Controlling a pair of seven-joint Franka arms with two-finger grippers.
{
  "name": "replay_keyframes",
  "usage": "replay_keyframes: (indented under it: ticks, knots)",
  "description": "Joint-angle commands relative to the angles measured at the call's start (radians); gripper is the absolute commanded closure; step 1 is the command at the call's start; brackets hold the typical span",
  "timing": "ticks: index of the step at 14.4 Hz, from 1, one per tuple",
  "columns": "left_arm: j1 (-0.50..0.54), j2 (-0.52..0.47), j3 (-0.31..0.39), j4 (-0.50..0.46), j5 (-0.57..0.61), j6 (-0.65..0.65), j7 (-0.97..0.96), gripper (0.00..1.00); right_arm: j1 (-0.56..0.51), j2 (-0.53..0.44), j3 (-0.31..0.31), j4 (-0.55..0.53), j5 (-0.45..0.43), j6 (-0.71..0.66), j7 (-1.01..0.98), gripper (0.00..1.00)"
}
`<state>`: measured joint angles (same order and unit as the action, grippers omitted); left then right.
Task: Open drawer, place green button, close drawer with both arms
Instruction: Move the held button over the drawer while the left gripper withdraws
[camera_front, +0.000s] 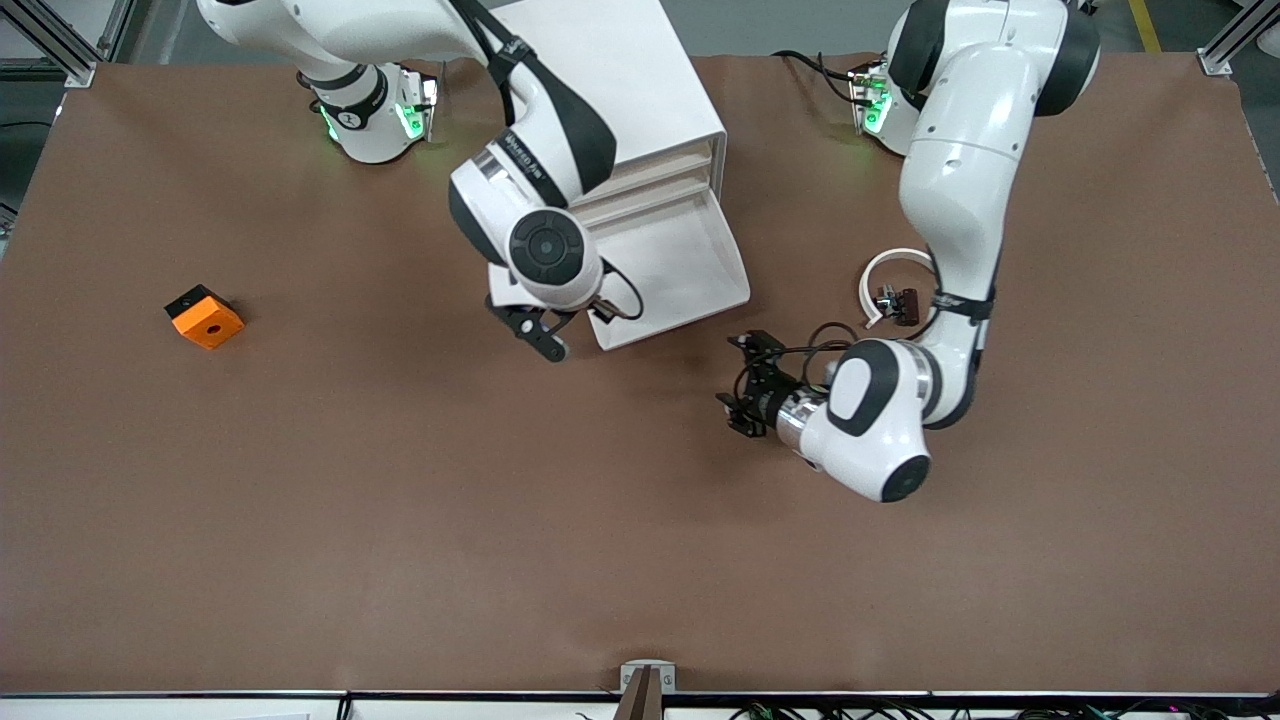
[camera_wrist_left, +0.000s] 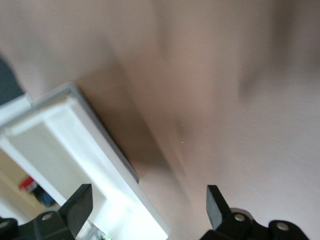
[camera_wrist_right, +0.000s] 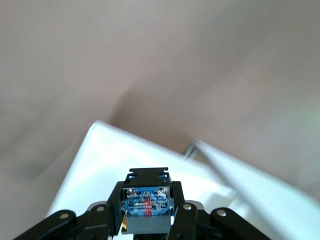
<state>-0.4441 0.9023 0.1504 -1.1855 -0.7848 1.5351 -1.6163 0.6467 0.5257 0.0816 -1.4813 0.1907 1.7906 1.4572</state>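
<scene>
Front view, top centre of frame: tall white cabinet (camera_front: 640, 90) standing on the brown table (camera_front: 400, 500). One drawer (camera_front: 680, 270) is pulled well out toward the front camera, its white tray reaching down to mid-frame. Other drawer fronts stacked above it sit flush.

The right arm comes in from the top of the frame. Its right gripper (camera_front: 540, 340) hangs just above and left of frame centre, over the open drawer's front corner at the right arm's end. In the right wrist view the right gripper (camera_wrist_right: 148, 202) is clamped on the button (camera_wrist_right: 148, 207), pinched between both fingers. Only the blue-grey block with a red mark shows; the cap is hidden. White drawer tray fills the lower part of that frame under the button, brown table above.

The left arm bends down through the frame, wrist at mid-height. The left gripper (camera_front: 742, 385) is over bare table, just beside the drawer's front corner at the left arm's end, not touching it. In the left wrist view the left gripper (camera_wrist_left: 147, 200) has its fingers spread wide, nothing between them. The drawer rim (camera_wrist_left: 60, 145) runs diagonally through the lower part of that frame.

Orange cube (camera_front: 205, 317) with a black hole, mid-height in the frame, lies well apart toward the right arm's end of the table. White curved strip (camera_front: 885, 268) with dark clip pieces (camera_front: 900, 303) just beside it lies by the left arm, a little above mid-height.
</scene>
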Motion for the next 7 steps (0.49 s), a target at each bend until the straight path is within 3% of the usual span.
replay_keyframes:
  ticks: [1,5,7]
  knots:
    - [-0.005,-0.075,0.082,-0.017,0.053,0.002,0.156,0.00,0.034,0.011,-0.013,0.010,0.041,0.068,0.180,0.81]
    - [-0.002,-0.115,0.176,-0.013,0.062,0.011,0.373,0.00,0.059,0.034,-0.013,0.007,0.039,0.124,0.335,0.82]
    - [-0.013,-0.152,0.207,-0.014,0.157,0.011,0.458,0.00,0.076,0.053,-0.013,0.003,0.035,0.144,0.370,0.82]
